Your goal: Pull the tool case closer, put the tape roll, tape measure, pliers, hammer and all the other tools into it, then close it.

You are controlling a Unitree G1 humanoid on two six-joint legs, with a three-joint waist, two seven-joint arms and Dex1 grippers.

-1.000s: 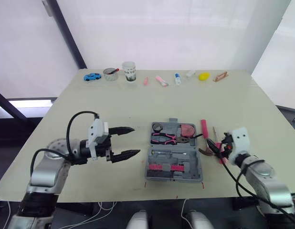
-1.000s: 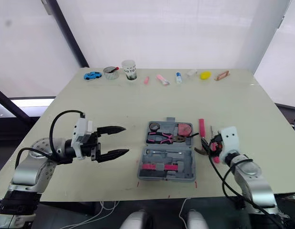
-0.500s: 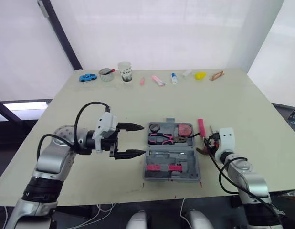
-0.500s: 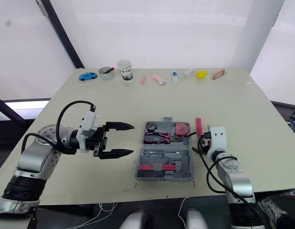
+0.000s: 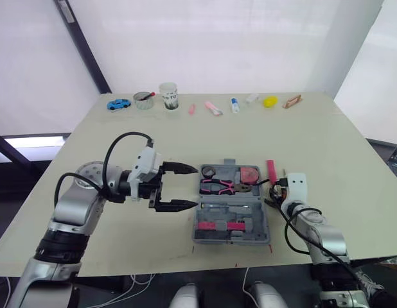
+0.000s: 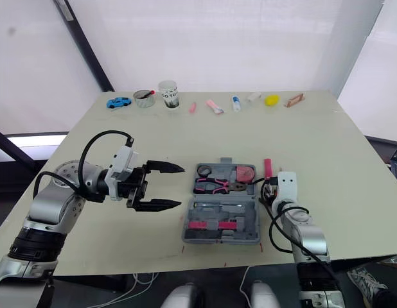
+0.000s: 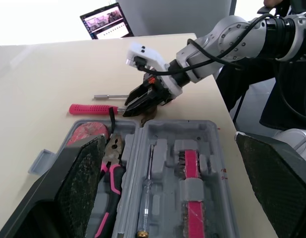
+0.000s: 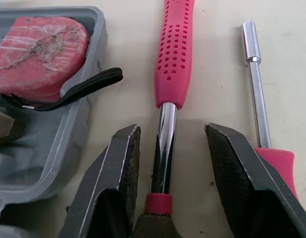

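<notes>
1. The right gripper (image 8: pixel 170 133) is down on the table (image 5: pixel 314 135) just beside the right wall of the tool case (image 5: pixel 232 221). Its fingers are spread apart, one on each side of the hammer (image 8: pixel 174 49), straddling the bare metal shaft just below the pink grip. It hasn't clamped on anything yet.
2. The left gripper (image 5: pixel 194 187) is also wide open and holds nothing. It hangs just off the case's left edge.
3. The case sits open in front of the robot. The tape measure (image 8: pixel 41 47) and pliers (image 5: pixel 219 187) are already in the far half.
4. My main worry is that shiny shaft. It looks slick and the head end is heavy, so a pinch there could let the hammer swing or slide out on the lift.
5. The screwdriver (image 8: pixel 254 74) lies right next to the outer finger. A sloppy close could shove it away or trap it too.
6. The tape measure's strap (image 8: pixel 78 89) hangs over the case wall near the inner finger. If it snags, the tape measure could get dragged out.
</notes>
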